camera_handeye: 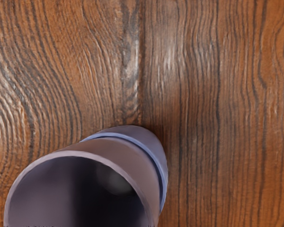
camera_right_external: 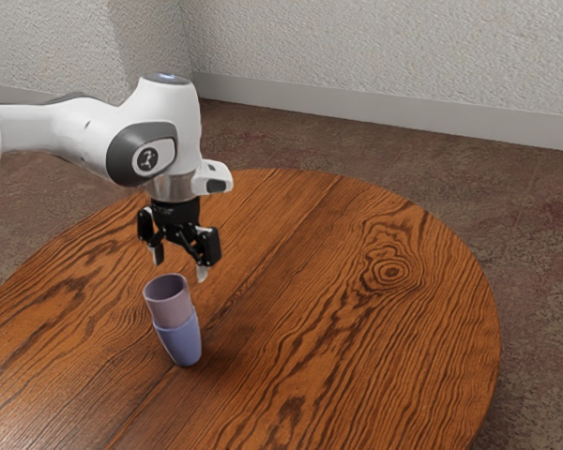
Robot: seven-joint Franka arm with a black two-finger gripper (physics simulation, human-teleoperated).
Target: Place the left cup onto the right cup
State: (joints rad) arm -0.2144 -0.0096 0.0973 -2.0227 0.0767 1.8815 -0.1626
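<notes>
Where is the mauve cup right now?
The mauve cup sits nested in the blue cup on the round wooden table, toward the exterior view's left, just below the open pincer.

I see a grainy wooden table (camera_right_external: 375, 309) with a soft sheen, and a mauve cup (camera_right_external: 166, 300) and blue cup (camera_right_external: 181, 345), both smooth matt plastic.

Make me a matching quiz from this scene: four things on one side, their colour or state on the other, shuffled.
1. upper cup
2. lower cup
3. gripper
4. table

A. open, hanging above the cups
B. bluish, standing on the wood
C. brown, round, grained
D. mauve, nested in another

Pairs: 1-D, 2-B, 3-A, 4-C
</notes>
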